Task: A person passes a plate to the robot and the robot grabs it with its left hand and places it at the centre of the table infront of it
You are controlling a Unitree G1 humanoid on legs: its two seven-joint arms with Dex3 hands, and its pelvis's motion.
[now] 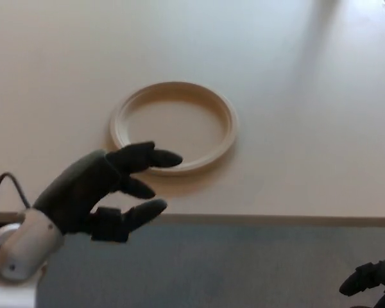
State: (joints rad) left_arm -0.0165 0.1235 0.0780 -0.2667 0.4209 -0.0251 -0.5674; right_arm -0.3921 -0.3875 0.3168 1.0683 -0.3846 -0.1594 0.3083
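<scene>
The robot's left hand (106, 192) hangs over the desk's (295, 128) front edge, fingers (147, 156) spread, gripping nothing. The cream plate (174, 127) lies empty mid-desk. The right hand (371, 281), bottom corner, is unreadable.

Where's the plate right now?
Head view: the plate lies flat on the table, left of centre, just beyond the open left hand, which holds nothing.

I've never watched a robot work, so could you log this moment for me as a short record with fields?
plate: cream plate lying flat on the table, nothing on it
left hand: left hand open, empty, raised near the table's front edge, not touching the plate
right hand: right hand low at the picture's corner, only partly seen
task state: plate set down and released
</scene>
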